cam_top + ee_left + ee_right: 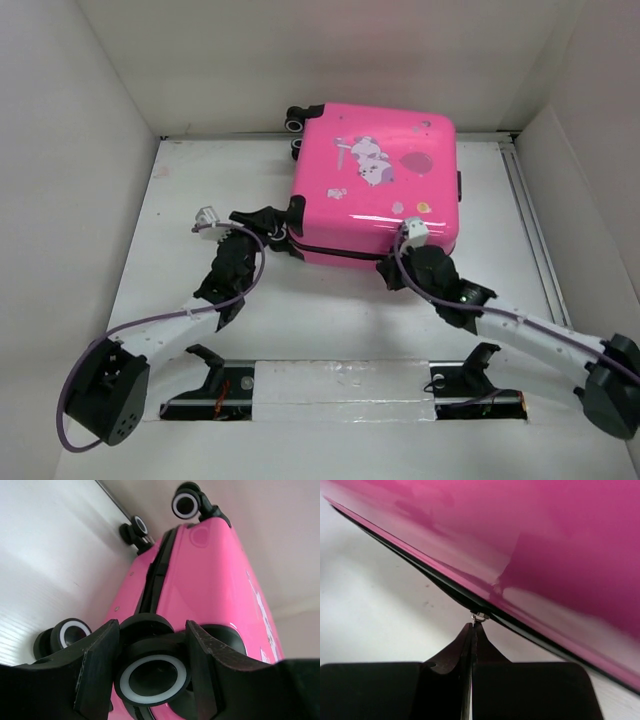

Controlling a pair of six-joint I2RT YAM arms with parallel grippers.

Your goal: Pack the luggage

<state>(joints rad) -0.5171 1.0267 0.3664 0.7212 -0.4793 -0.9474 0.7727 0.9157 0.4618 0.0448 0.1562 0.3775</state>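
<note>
Suitcase (375,185): pink hard shell, lying flat and closed, top centre of the overhead frame, on the white table (330,320). It sits close to the back wall. Printed face is up, with the cartoon animal (368,160) and balloon (415,162) readable. Black zipper seam (340,252) runs along the near edge. Two far wheels (297,122) stick out at the shell's upper-left corner.

Left gripper (278,224): at the near-left corner of the suitcase. In the left wrist view its two black fingers (97,670) bracket one caster wheel (152,675) and lie against both sides of it, at a narrow opening, so the wheel is held. In the same view the pink shell (210,580) rises toward the upper right. Three more wheels are visible: lower left (70,632), upper centre (137,526) and top (186,505).

Right gripper (395,265): at the near edge of the suitcase, right of centre. In the right wrist view the fingers (465,645) are pressed flat together with no gap. A small silver zipper tab (479,616) is pinched at their tips, right against the black seam (420,565). Only the end of the tab shows. Pink shell (545,540) fills the upper right of that frame and bare table (375,615) the left
</note>
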